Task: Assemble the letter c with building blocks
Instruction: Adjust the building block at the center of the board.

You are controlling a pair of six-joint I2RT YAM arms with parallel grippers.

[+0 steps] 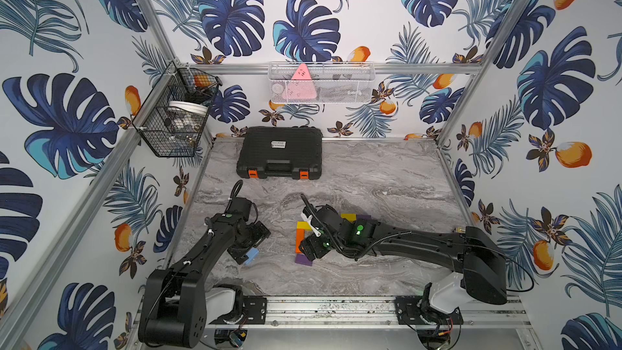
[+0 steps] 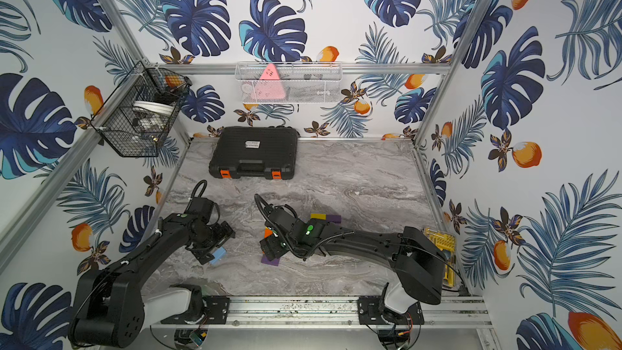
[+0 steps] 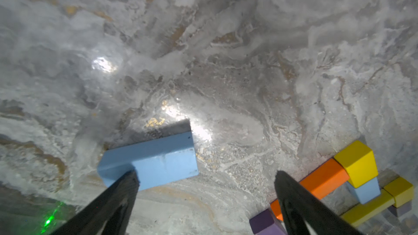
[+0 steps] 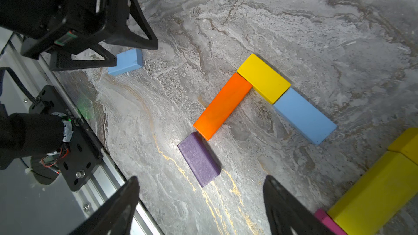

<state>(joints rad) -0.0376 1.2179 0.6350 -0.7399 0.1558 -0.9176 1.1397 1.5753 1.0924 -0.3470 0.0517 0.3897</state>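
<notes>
In the right wrist view an orange block (image 4: pixel 222 106), a yellow block (image 4: pixel 263 77) and a light blue block (image 4: pixel 304 115) lie joined in an angled row. A purple block (image 4: pixel 199 159) lies at the orange one's free end. My right gripper (image 4: pixel 201 178) hovers open just off that purple block (image 1: pixel 303 259), holding nothing. A long yellow block (image 4: pixel 373 195) and a magenta one (image 4: pixel 328 222) lie beside it. My left gripper (image 3: pixel 206 174) is open over the table. A loose light blue block (image 3: pixel 149 161) lies at one fingertip, ungripped, and shows in a top view too (image 1: pixel 250 256).
A big black case (image 1: pixel 279 153) lies shut at the back of the marble table (image 1: pixel 387 180). Two wire baskets hang on the walls, one black (image 1: pixel 171 119) and one white (image 1: pixel 321 84). A yellow tool box (image 2: pixel 441 247) sits at the right edge. A metal rail (image 1: pixel 336 311) runs along the front.
</notes>
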